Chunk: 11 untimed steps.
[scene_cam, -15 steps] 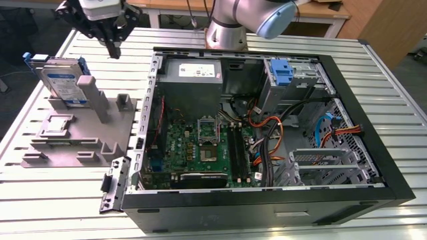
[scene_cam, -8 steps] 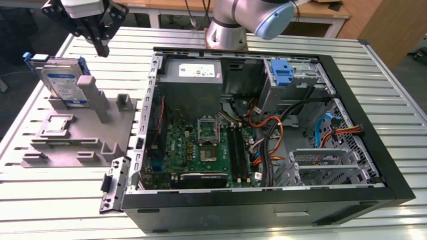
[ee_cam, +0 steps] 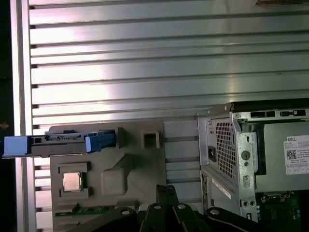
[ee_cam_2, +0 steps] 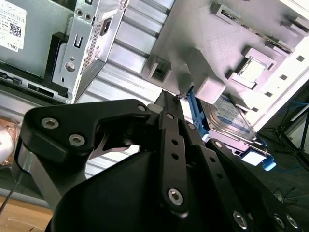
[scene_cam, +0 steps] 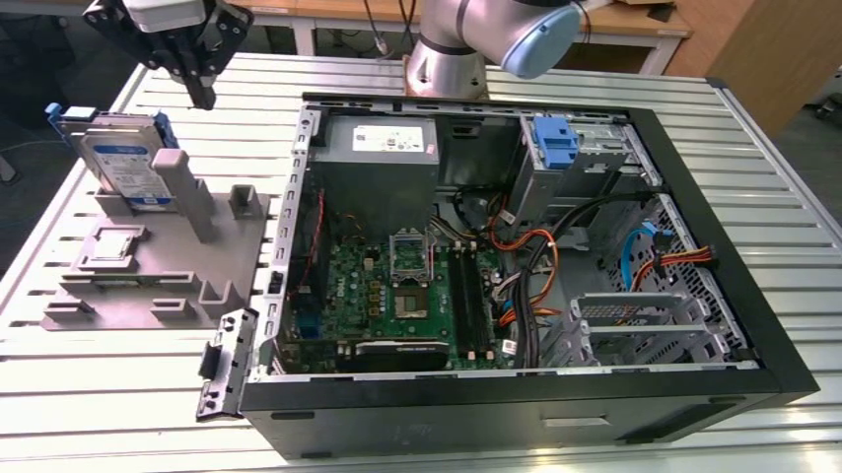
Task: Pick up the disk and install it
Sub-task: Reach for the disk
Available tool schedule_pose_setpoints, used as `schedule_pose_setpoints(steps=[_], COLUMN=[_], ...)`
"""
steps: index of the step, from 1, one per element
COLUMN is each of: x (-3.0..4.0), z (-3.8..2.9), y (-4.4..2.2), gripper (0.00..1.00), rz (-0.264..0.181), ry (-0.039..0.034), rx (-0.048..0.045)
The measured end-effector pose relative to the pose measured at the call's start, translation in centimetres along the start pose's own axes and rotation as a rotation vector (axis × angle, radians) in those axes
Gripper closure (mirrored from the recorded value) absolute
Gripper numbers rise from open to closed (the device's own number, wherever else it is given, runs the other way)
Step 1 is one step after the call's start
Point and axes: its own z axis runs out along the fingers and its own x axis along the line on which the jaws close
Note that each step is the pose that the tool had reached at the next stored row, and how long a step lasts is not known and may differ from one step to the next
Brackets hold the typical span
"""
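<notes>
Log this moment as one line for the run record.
claw: shut, empty, near disk | disk: upright in grey stand | computer case: open

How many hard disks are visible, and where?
1. The disk stands on edge in the grey fixture, at the exterior view's left of the computer case; more may hide inside.

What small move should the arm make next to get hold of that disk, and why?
Probably slide toward the exterior view's left until the gripper hangs over the disk. The disk stands on edge in the grey fixture, untouched, while the gripper, shut and empty, sits higher and to its right in that view.
</notes>
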Motion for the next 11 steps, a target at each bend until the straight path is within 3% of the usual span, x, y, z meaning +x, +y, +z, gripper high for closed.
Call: schedule_pose_setpoints(steps=[5, 11], x=[0.00, 0.16], z=[0.00, 0.03], y=[0.05, 0.57], gripper=[0.90, 0.90], rz=[0.000, 0.000], ry=[0.0001, 0.0000], rx=[0.0001, 0.0000])
